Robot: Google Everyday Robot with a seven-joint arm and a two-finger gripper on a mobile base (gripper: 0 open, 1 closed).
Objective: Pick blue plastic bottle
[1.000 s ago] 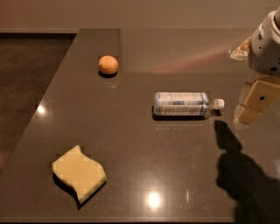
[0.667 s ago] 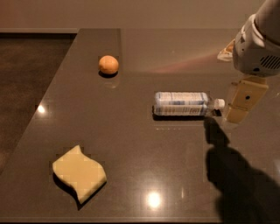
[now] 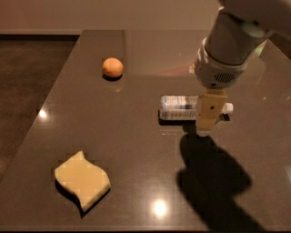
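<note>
One blue plastic bottle (image 3: pixel 179 107) lying flat | gripper (image 3: pixel 204 129) at its neck, state unclear

A glossy dark table (image 3: pixel 136 154) shows bright light glints (image 3: pixel 159 208), dark floor (image 3: pixel 27 91) at left, pale wall (image 3: pixel 113 13) behind.

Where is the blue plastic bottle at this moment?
In the camera view the blue plastic bottle lies on its side right of centre on the table, cap pointing right; the gripper overlaps its cap end, and the orange ball sits back-left.
</note>
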